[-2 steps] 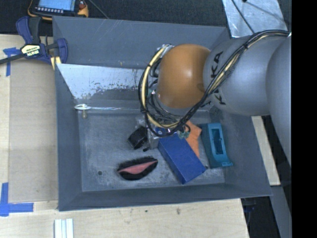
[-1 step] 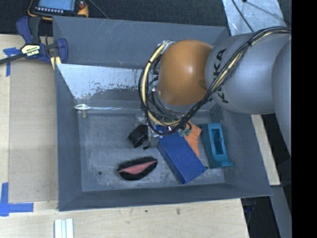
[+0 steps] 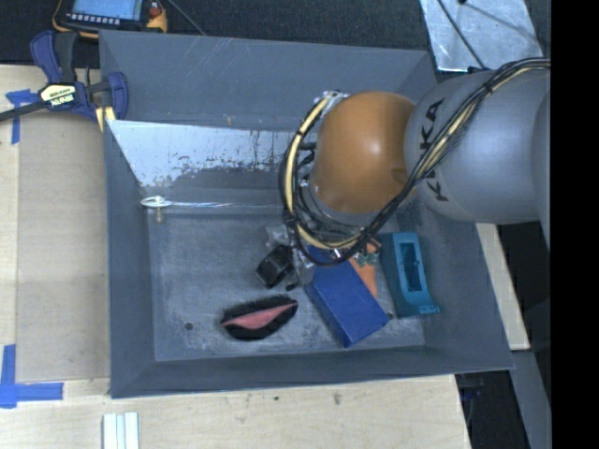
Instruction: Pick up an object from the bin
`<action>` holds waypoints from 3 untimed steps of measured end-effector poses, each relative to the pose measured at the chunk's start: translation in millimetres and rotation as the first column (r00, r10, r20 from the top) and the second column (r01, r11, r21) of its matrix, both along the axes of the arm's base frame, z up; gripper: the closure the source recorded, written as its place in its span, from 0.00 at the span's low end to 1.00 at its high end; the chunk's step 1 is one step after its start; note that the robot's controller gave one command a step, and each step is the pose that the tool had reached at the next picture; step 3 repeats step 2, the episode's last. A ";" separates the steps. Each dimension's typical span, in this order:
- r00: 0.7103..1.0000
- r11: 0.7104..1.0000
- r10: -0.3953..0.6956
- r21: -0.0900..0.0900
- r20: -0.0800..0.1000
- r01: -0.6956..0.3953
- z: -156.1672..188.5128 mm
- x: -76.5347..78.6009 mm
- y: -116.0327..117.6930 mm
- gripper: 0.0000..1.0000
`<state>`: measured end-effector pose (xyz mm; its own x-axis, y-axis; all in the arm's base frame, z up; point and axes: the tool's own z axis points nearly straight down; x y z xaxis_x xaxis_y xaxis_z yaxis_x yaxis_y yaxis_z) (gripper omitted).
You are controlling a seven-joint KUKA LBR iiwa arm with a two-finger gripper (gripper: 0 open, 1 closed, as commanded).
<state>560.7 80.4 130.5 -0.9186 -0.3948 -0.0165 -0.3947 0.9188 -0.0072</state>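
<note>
Our arm bends down from three o'clock, gripper low over the middle of the bin; we cannot tell whether it is spread. A black-and-pink oval lies at its six o'clock, a blue block at four.

Arm link: silver-grey cylindrical housing, right of the orange cover, marked KUKA in black lettering. Cover: smooth, domed. Yellow and black cables loop around the cover's rim. Below-left of it, the gripper appears black.
</note>
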 end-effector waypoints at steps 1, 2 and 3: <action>0.998 0.998 0.062 0.000 -0.032 -0.062 2.0 -14.8 5.7 1.00; 1.000 1.000 0.016 0.001 -0.018 -0.016 75.9 4.8 1.4 1.00; 1.000 1.000 0.016 0.001 -0.018 -0.016 75.9 4.8 1.4 1.00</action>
